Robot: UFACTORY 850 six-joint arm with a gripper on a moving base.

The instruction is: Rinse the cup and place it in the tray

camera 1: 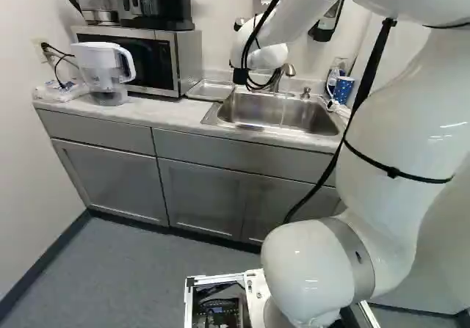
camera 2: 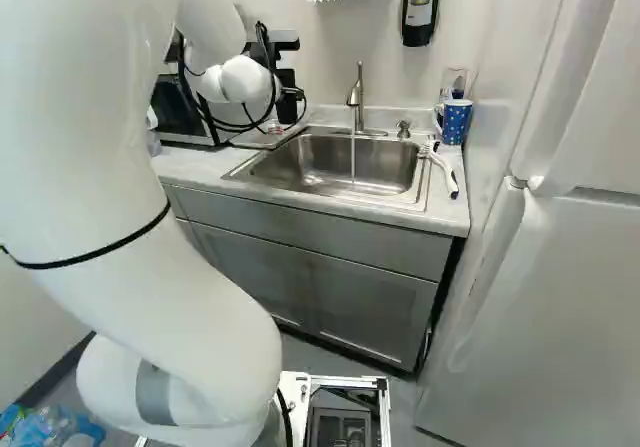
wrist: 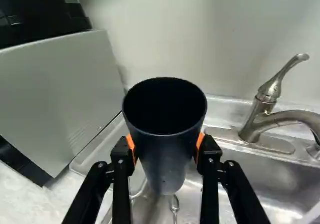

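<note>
Dark cup clenched at the sink's tray side, tap running

Your gripper (camera 2: 290, 94) is clenched on the dark cup (wrist: 166, 161): in the wrist view you see an orange pad pressed against it from either side. The cup has its mouth up, and you look down into its dark inside; whether anything is in it you cannot tell. It is held near where the sink (camera 2: 330, 189) meets the tray (camera 1: 211, 90), and in the wrist view it covers part of both. You cannot tell how high it hangs above them.

The tray lies on the counter (camera 2: 190, 164), between the sink and the microwave (camera 1: 178, 64). You have the tap (camera 2: 357, 97) to one side of the cup, well apart from it, and a thin stream of water (camera 2: 353, 157) falls from it into the sink. Beyond the cup's foot, a spoon-like metal utensil (wrist: 174, 204) shows in the wrist view.

At the right of the right base view you find a blue dotted mug (camera 2: 456, 122) at the back of the counter, with a white-handled brush (camera 2: 447, 175) lying in front of it, beside the sink. A pitcher (camera 1: 106, 67) stands beside the microwave.
</note>
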